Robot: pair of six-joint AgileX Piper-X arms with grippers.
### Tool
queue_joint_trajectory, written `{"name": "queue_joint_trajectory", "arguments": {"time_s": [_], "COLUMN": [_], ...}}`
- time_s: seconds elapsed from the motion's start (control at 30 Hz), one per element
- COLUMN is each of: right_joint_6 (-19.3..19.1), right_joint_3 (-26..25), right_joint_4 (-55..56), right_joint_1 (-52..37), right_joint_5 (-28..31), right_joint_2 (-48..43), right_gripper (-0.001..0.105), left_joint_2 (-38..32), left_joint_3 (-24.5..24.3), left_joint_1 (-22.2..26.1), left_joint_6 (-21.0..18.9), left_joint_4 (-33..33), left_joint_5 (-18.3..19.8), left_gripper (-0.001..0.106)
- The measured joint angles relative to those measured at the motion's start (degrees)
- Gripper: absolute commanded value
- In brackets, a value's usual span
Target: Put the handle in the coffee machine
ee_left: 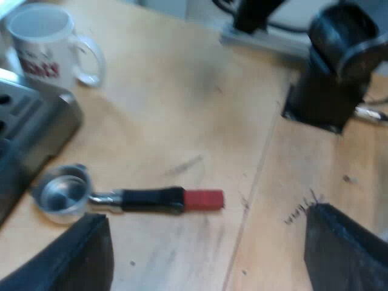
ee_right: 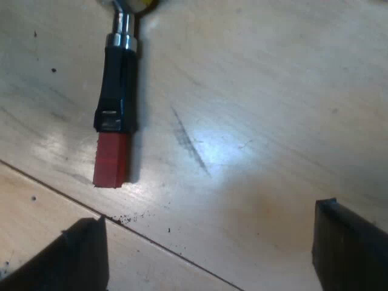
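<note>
Left gripper (ee_left: 206, 260): fingers spread wide, nothing between them, nothing held. It hangs over bare table (ee_left: 182, 91), above and clear of the wood. Just beyond the fingertips lies the holder (ee_left: 130, 199), flat on its side on the table and loose, not in the machine. Its metal basket (ee_left: 60, 194) faces open side up, just beside the espresso machine (ee_left: 33, 121); I cannot tell if the two touch. From the basket a short metal neck goes into the dark handle, and the red end (ee_left: 204, 199) points away from the machine. A seam (ee_left: 254, 176) in the tabletop runs past the red end, near it but apart. Beyond the machine stands a white mug (ee_left: 42, 39) with red print, upright, its ear turned away from the machine. Well apart, across the seam, sits a dark bulky shape (ee_left: 333, 66); too blurred to name.

Right gripper (ee_right: 212, 254): fingers also wide open, empty, hovering over the table. The handle (ee_right: 118, 85) lies ahead of one fingertip, red end toward me, metal neck on the far side. The seam passes between my fingers and the red end. Fine dark specks (ee_right: 130, 218) are scattered along the seam. Neither gripper touches the holder.
</note>
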Motion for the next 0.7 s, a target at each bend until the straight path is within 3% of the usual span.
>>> {"name": "queue_joint_trajectory", "arguments": {"time_s": [0.13, 0.23, 0.53, 0.63, 0.7], "right_joint_6": [1.5, 4.7, 7.1, 8.5, 8.6], "right_joint_3": [0.0, 0.0, 0.0, 0.0, 0.0], "right_joint_4": [0.0, -0.3, -1.3, -2.8, -3.2], "right_joint_1": [1.9, 5.3, 8.4, 12.0, 13.3], "right_joint_5": [1.9, 2.2, 5.2, 6.4, 6.4], "right_joint_2": [1.3, 4.0, 7.3, 12.0, 13.8], "right_gripper": [0.071, 0.071, 0.071, 0.070, 0.056], "left_joint_2": [0.9, 1.0, 1.0, 1.0, 1.0], "left_joint_3": [0.0, 1.0, 3.0, 3.6, 3.9], "left_joint_1": [-1.8, -3.3, -4.4, -4.4, -4.4], "left_joint_6": [1.2, 3.1, 3.4, 3.5, 3.5], "left_joint_4": [0.3, 1.0, 2.0, 2.0, 2.0], "left_joint_5": [0.1, 0.1, 1.3, 2.0, 2.1], "left_gripper": [0.067, 0.067, 0.067, 0.067, 0.067]}}
